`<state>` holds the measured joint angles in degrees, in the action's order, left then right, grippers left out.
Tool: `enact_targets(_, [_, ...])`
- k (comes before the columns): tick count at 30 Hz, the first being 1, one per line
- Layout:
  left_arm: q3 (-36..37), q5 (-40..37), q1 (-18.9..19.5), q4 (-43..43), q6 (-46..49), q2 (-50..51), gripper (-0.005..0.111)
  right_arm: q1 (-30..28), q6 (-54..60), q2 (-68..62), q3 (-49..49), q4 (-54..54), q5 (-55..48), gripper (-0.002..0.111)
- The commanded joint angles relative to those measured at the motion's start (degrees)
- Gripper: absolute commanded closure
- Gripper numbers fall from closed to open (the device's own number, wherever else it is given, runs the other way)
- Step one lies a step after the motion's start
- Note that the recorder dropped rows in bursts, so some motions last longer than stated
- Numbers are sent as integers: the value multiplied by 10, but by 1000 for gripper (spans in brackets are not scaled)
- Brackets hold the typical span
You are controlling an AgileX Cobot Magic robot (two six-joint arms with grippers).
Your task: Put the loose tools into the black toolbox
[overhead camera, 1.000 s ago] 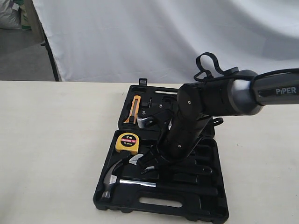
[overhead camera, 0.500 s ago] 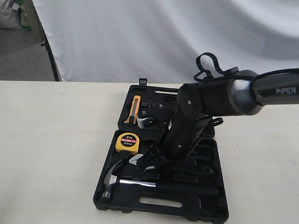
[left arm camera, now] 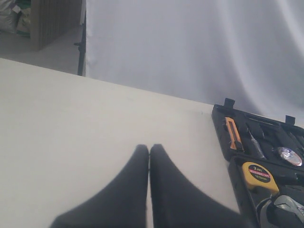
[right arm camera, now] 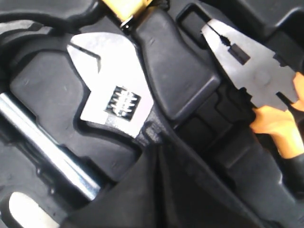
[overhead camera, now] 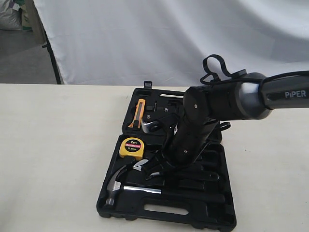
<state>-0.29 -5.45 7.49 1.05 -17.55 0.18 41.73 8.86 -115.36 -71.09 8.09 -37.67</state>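
The black toolbox (overhead camera: pixel 207 221) lies open on the table, both halves flat. In its near half rest a claw hammer (overhead camera: pixel 115 185) and an adjustable wrench (overhead camera: pixel 144 166), each in a moulded recess. My right gripper (overhead camera: pixel 159 167) reaches down into that half and is shut, with nothing between its fingers. In the right wrist view the right gripper (right arm camera: pixel 156 149) has its tips at the wrench (right arm camera: pixel 114 99) where the steel head meets the black handle. The hammer's shaft (right arm camera: pixel 47 147) lies alongside. My left gripper (left arm camera: pixel 149 148) is shut over bare table, left of the toolbox (left arm camera: pixel 232 166).
A yellow tape measure (overhead camera: pixel 131 147) and orange-handled pliers (right arm camera: pixel 256 80) sit in the near half. An orange utility knife (overhead camera: pixel 139 112) and a small shiny round item (overhead camera: pixel 152 126) lie in the far half. A white backdrop hangs behind the table.
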Motion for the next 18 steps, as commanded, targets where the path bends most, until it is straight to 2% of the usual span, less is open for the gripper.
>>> enact_targets(1, [-2, 4, 15, 3, -3, -2, 106, -3, 4, -29, 13, -5, 22, 109])
enact_targets(18, [-2, 4, 15, 3, -3, -2, 106, -3, -7, 12, 11, -5, 16, 109])
